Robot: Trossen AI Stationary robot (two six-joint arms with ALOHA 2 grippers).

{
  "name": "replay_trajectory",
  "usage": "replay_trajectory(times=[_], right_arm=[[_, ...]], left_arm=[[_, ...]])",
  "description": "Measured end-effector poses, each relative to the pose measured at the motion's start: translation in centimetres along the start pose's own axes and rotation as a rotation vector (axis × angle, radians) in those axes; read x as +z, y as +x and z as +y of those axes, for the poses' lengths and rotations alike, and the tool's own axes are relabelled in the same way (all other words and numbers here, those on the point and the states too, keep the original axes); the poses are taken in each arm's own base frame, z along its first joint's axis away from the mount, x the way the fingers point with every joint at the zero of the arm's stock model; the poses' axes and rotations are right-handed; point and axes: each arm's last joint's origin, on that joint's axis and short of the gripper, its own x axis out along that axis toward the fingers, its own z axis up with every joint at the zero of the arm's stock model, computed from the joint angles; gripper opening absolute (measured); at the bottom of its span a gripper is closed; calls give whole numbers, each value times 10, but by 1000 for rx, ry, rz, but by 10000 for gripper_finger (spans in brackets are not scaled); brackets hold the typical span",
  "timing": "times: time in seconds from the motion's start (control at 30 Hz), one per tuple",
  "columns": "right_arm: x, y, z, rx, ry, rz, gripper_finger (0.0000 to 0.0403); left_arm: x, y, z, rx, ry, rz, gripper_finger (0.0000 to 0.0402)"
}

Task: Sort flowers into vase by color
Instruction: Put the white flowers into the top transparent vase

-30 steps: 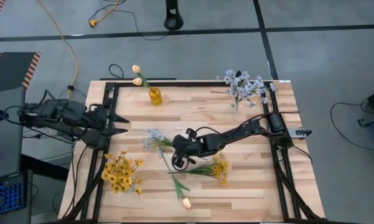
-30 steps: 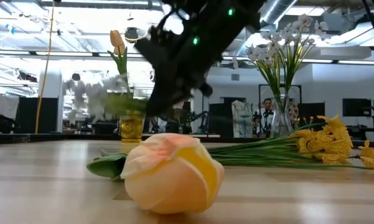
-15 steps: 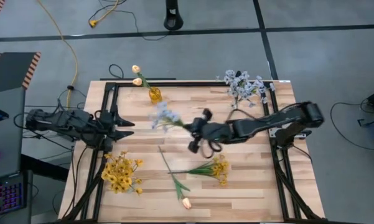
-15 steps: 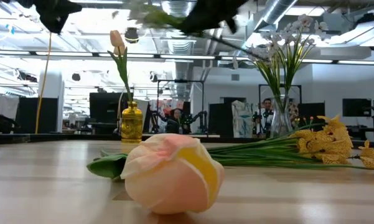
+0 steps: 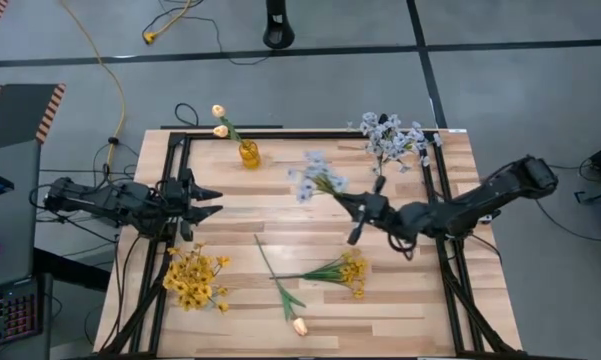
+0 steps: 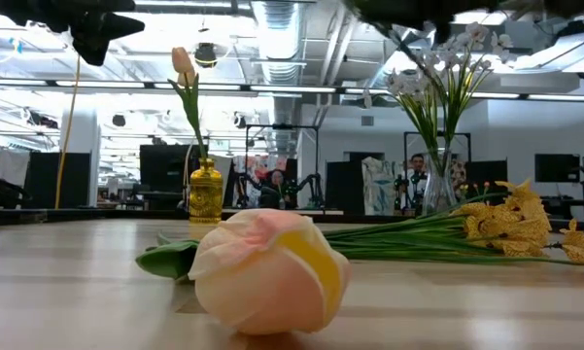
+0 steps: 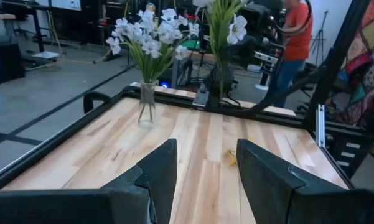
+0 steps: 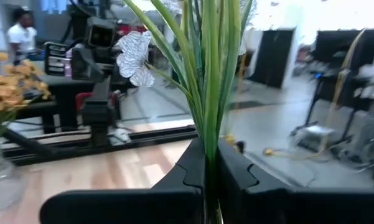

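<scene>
In the high view, the right tool is above the middle of the wooden worktop and is closed on the stem of a pale blue-white flower spray; the blossoms point toward the far edge, between the two vases there. The clear vase with blue-white flowers stands at the far right corner. The small yellow vase with two peach tulip buds stands at the far left. The left tool waits at the left edge of the worktop, with its fingers apart and nothing between them. Near it, toward the front, is a bunch of yellow blossoms. A loose yellow sprig and a peach tulip lie on the boards near the front.

In the low view, the peach tulip lies close to the camera, its green leaf to the left. Behind it the green stems lead to the yellow sprig at the right. The yellow vase and the clear vase stand farther back.

In the left wrist view, the two dark fingers are open, and beyond them stands the clear vase; a person in an orange shirt is in the room behind.

In the right wrist view, the fingers press together on the green stems of the spray, which rise upright from the grip.
</scene>
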Motion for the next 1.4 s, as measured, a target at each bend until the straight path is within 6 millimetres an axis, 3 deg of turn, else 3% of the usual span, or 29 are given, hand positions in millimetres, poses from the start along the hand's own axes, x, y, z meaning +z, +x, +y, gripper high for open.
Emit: replay_trajectory(times=[0.3,0.73,1.03,1.4], right_arm=[[-11,-29,-15,-97,-154,-91,42],[-19,-40,-47,-223,-342,-265,42],[-33,-34,-83,-308,-361,-363,42],[-34,-21,-110,-347,-462,-418,42]], left_arm=[[1,0,0,20,-15,-13,153],[5,0,1,49,-21,-54,153],[5,0,2,88,-22,-64,153],[6,0,2,98,-23,-66,153]])
